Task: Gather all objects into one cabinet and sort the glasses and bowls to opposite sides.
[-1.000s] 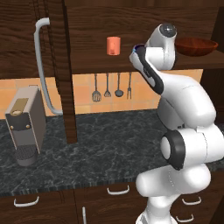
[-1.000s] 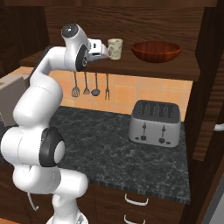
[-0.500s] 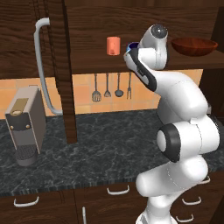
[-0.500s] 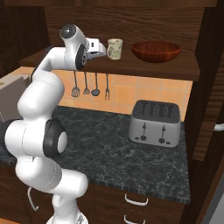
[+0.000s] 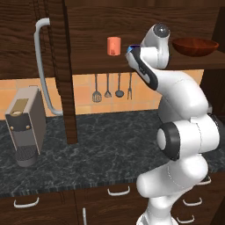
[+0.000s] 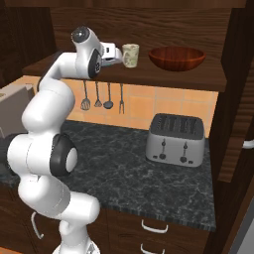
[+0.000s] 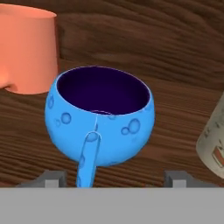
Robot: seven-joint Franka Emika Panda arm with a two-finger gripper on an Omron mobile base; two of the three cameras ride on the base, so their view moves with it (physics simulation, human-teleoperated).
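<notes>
The arm (image 5: 176,101) has leaned a bit more to the left than a second ago, so more of the brown bowl (image 5: 194,46) shows past it. The blue cup has moved left with the gripper; the other cups and the bowl have stayed where they were.

The cabinet (image 5: 88,66) is open, with its door (image 5: 61,52) and long grey handle (image 5: 42,66) out to the left. Its shelf holds four things: one bowl and three cups. The wide brown bowl sits at the right end. The orange cup (image 5: 114,45) stands at the left, and the beige cup (image 6: 130,54) stands between the gripper and the brown bowl. The little blue cup (image 7: 99,116) sits upright between the other two cups, near the orange one. It is dark purple inside.

The gripper (image 7: 114,177) is up at the shelf, right in front of the blue cup. Its two fingertips (image 7: 52,177) are spread wide, one to each side of the cup, and the right one is clear of it.

Below, one toaster (image 6: 175,140) and one coffee machine (image 5: 25,123) stand on the counter (image 5: 110,149).
</notes>
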